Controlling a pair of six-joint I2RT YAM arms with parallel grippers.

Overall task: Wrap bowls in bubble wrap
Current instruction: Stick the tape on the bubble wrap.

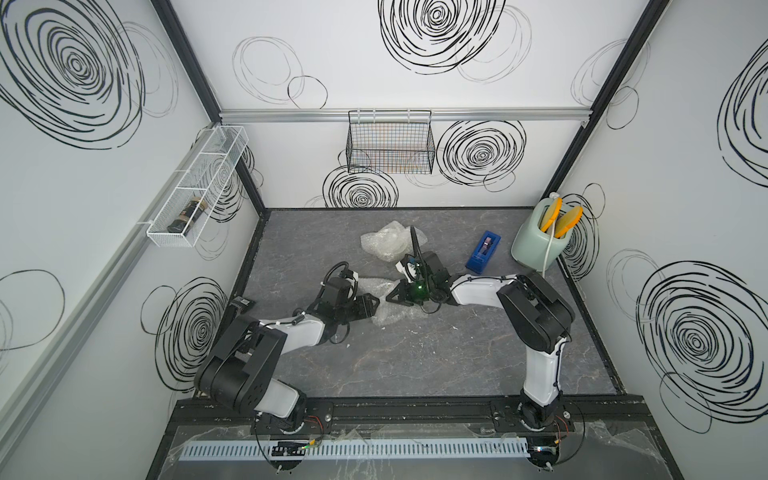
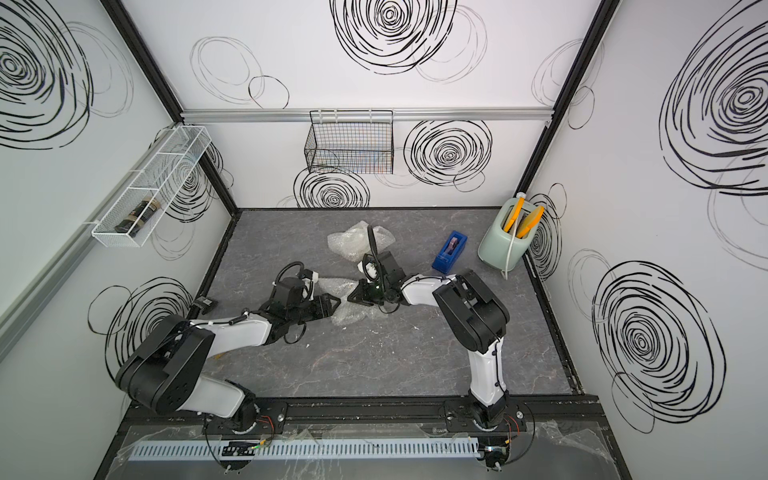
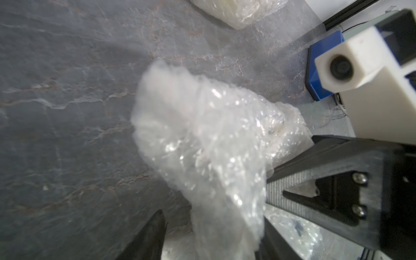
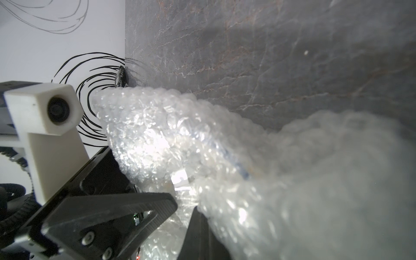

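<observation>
A crumpled sheet of bubble wrap (image 1: 384, 318) lies mid-table between my two grippers, in both top views. My left gripper (image 3: 213, 216) is open: the wrap (image 3: 202, 135) hangs between its fingers, against one and clear of the other. My right gripper (image 1: 390, 297) is shut on the same sheet, which drapes over it in the right wrist view (image 4: 168, 135). A blue streak (image 4: 238, 166) shows through the film there; no bowl is plainly visible. A second bubble wrap bundle (image 1: 388, 241) sits behind, with something cream (image 3: 238, 11) showing inside it.
A blue tape dispenser (image 1: 482, 251) stands right of the far bundle. A pale green jug (image 1: 538, 241) holding yellow tools is in the back right corner. A small black item (image 1: 241, 303) lies by the left wall. Wire baskets (image 1: 390, 149) hang on the walls.
</observation>
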